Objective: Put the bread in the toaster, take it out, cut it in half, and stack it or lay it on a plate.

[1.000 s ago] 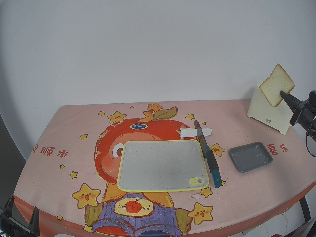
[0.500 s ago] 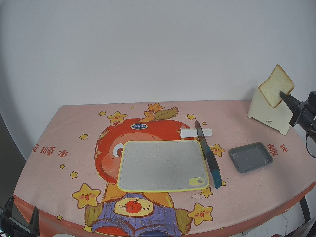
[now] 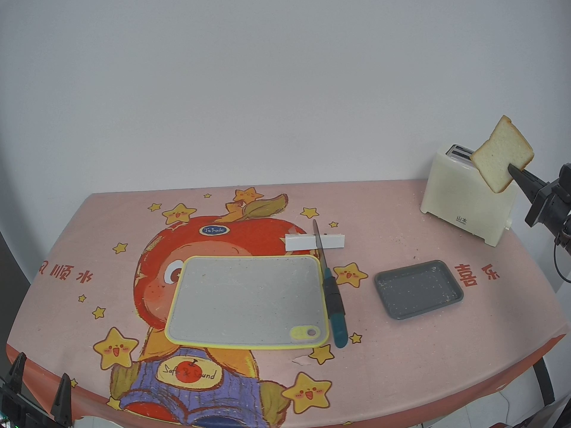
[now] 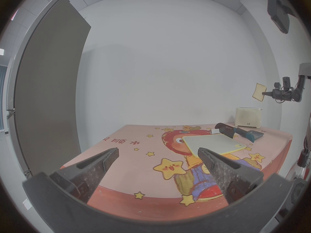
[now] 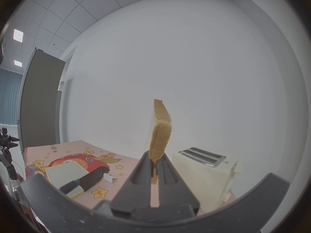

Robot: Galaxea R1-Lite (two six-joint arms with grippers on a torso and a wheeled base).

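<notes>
While pinched by its lower right edge in the right gripper, closed narrow on the bread, hangs in the air above the far right corner of the desk, upright and a little tilted. Sits over the right-hand end of the toaster, clear of it, not touching. From the right wrist, slots lie below and to one side of the slice and seem to run across its plane rather than along it; likely calls for a sideways shift and a turn before any lowering. Far nearer the right arm; left gripper spread wide on nothing, off the desk's near left corner. Against the earlier frames: whole head view swung, so a camera move, not the desk things'; toaster top now uncovered, with the bread over its right end instead of most of it
</notes>
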